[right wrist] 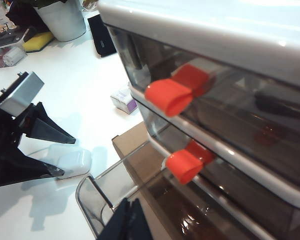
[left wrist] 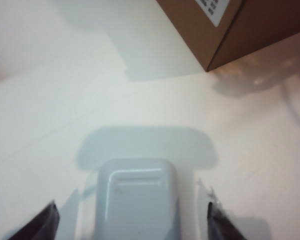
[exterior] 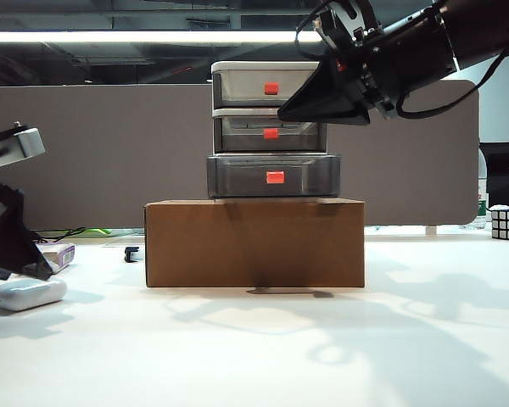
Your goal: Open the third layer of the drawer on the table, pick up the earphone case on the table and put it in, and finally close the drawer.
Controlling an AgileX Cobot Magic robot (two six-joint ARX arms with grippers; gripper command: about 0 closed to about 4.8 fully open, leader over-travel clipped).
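Observation:
The drawer [exterior: 267,127] stands on a brown cardboard box [exterior: 254,242]. Its third layer [exterior: 237,176] is pulled forward, and its open rim [right wrist: 90,195] shows in the right wrist view. The white earphone case [exterior: 27,292] lies on the table [exterior: 254,348] at the far left. My left gripper [exterior: 34,270] is low over it. In the left wrist view the earphone case [left wrist: 135,200] lies between the spread left gripper [left wrist: 132,225], whose fingers stand clear of its sides. My right gripper [exterior: 282,113] hangs shut and empty before the upper drawers, and the right gripper [right wrist: 127,220] sits above the open layer.
A whitish block with a purple edge [exterior: 58,253] and a small black item [exterior: 132,253] lie behind the case. A Rubik's cube [exterior: 507,222] sits at the far right. A grey partition [exterior: 85,153] closes the back. A plant pot [right wrist: 65,20] stands far off.

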